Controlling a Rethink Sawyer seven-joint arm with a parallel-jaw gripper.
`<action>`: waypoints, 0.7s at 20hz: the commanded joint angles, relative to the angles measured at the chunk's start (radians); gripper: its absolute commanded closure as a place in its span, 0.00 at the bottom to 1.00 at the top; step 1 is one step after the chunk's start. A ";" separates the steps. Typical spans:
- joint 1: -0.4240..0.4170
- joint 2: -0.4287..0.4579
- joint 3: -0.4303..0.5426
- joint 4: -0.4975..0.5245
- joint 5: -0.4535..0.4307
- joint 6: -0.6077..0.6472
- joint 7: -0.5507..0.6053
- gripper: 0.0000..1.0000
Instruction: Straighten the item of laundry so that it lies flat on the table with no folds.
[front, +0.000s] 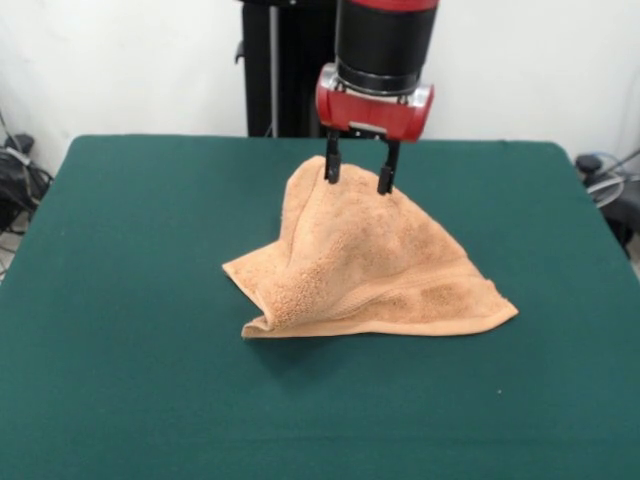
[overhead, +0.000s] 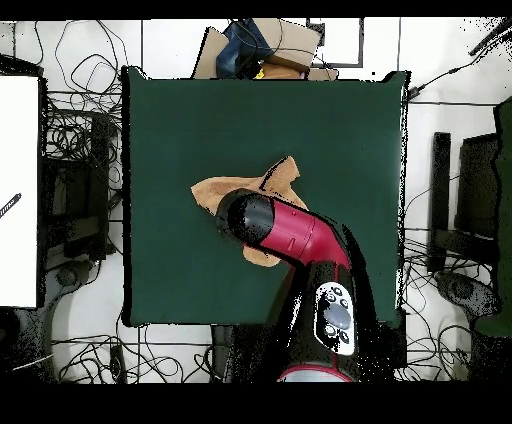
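Towel (front: 375, 265) near mid-table, crumpled under the gripper (front: 359, 176). Fingers (front: 331, 163) stand wide open above the towel, tips clear of the terry; no cloth is pinched between them. The cloth lies folded and rumpled on the green table (front: 130, 300); near-left corner curls under. Judgement: to flatten well, hold one edge only, draw it outward low and slowly, so the curled corner drags open rather than bunching.
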 joint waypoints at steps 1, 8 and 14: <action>-0.008 0.079 0.109 -0.030 -0.035 -0.023 0.094 0.00; 0.004 0.097 0.111 -0.037 -0.042 -0.049 0.093 0.00; 0.027 0.128 0.088 -0.064 -0.027 -0.047 0.129 0.00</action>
